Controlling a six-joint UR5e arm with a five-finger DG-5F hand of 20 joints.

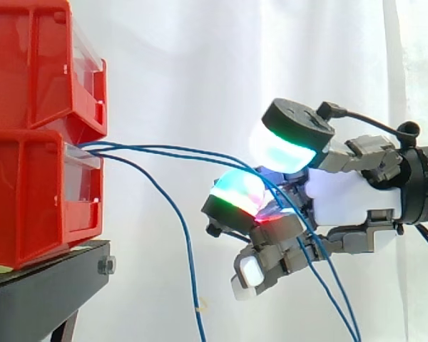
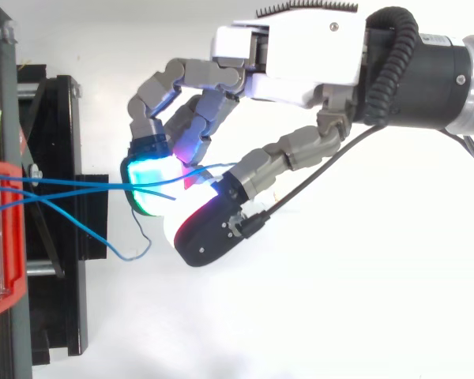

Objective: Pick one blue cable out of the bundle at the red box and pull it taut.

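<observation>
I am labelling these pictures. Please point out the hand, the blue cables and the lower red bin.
hand (image 1: pixel 346 196): side view, on its white palm.
blue cables (image 1: pixel 171 149): side view, on the strands between bin and hand.
lower red bin (image 1: pixel 28 203): side view, on its side wall.

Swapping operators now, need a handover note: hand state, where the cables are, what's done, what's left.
Hand: shut on the blue cables, pads closed over them out from the red box.
Cables: two run from the box's front into the grip; cannot tell if both are pinched. A third cable hangs free below.
Done: grasp.
Left: pull away from the box; the span bows, not yet taut.
</observation>
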